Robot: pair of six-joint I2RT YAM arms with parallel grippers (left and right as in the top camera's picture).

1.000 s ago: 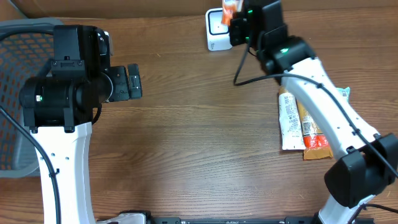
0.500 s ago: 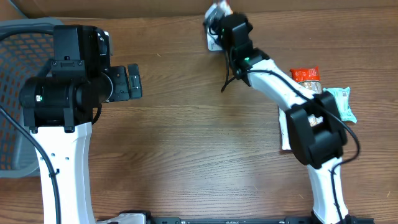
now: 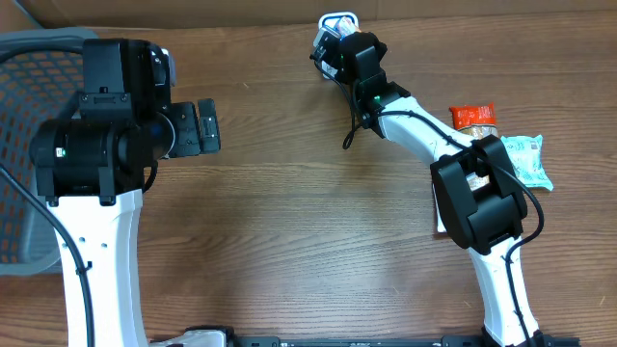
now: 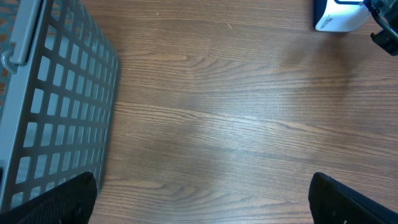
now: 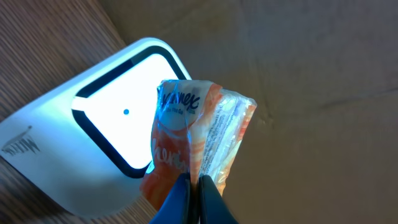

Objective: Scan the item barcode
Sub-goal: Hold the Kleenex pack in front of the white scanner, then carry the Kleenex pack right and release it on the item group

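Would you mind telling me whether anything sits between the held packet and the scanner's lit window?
Nothing visible does. The right claw grips the tissue packet directly before the lit scanner, with no object between them.

The orange-and-white packet [image 5: 200, 140] held against the scanner [image 5: 115, 121] reads "Kleenex"; the scanner's own logo is illegible.

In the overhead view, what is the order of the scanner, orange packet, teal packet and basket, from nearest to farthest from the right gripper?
From the right gripper, holding a tissue pack:
1. The scanner, just beside it at the far edge.
2. The orange packet, to the right.
3. The teal packet, farther right.
4. The basket, far left.
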